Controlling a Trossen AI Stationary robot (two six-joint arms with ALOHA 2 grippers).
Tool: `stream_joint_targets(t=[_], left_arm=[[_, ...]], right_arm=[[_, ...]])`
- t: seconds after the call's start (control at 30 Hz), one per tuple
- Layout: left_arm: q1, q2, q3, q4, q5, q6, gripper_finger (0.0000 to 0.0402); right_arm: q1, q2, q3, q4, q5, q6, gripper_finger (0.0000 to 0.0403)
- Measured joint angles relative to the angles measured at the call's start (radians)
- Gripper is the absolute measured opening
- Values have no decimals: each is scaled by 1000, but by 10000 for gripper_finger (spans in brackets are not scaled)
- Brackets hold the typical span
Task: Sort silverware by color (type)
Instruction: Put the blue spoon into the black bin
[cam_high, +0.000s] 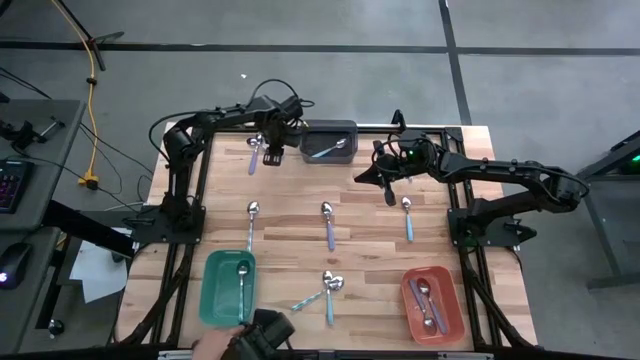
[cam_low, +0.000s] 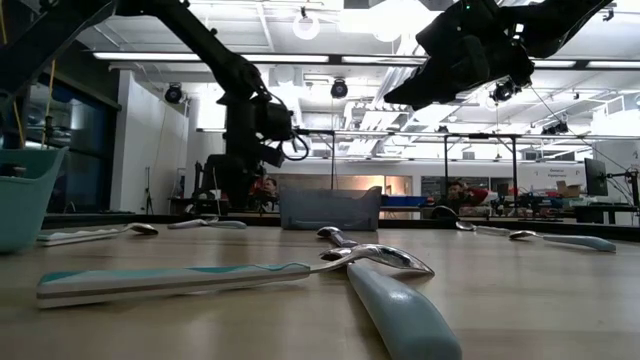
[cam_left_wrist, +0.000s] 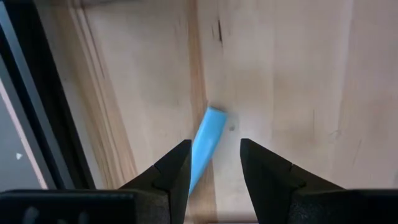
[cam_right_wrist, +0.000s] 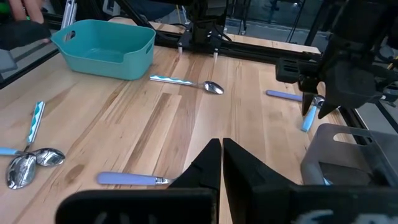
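My left gripper (cam_high: 272, 143) hovers at the table's far left, beside the grey bin (cam_high: 345, 128), with a light blue-handled spoon (cam_left_wrist: 208, 134) below its fingers. My right gripper (cam_right_wrist: 221, 158) is shut and empty, raised above the table right of the grey bin (cam_right_wrist: 342, 149). The grey bin holds one light blue spoon (cam_high: 330, 150). Loose spoons lie flat on the wood: a purple one (cam_high: 255, 157) by the left gripper, a teal one (cam_high: 251, 222), a purple one (cam_high: 329, 228), a light blue one (cam_high: 408, 220) and a small crossed cluster (cam_high: 328, 290). My left gripper comes at the light blue spoon from above, fingers pointing down. The handle (cam_left_wrist: 211, 124) shows past the fingertips along one finger (cam_left_wrist: 177, 168). The spoon lies on the table below the fingers. The fingers are not yet touching it.
A teal bin (cam_high: 212, 290) at the near left holds a teal spoon; a red bin (cam_high: 410, 300) at the near right holds purple spoons. A person's hand (cam_high: 212, 345) with a dark object is at the near edge. Bare wood lies between the loose spoons.
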Motion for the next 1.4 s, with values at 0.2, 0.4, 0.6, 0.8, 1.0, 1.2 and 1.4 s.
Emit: stream_joint_targets(t=[0.2,0.4,0.6,0.8,1.0,1.2,1.4], left_arm=[[12,-80,-1,-3,94,-36,131],[13,-226,0,-31,114,-58,130],[12,-269,-50,-12,110,-63,95],[-19,-287,-175,49,-57,27,64],[-53,-311,-164,64,-104,23,62],[-44,-215,-147,125,-144,-134,64],[-54,-192,-146,146,-84,-154,93]], right_arm=[[0,0,0,-5,0,0,0],[0,0,0,-13,0,0,0],[2,1,0,-12,0,2,0],[24,1,0,-12,1,-2,0],[28,1,0,-9,1,-34,0],[28,1,0,1,1,-14,0],[28,1,0,1,1,-18,0]])
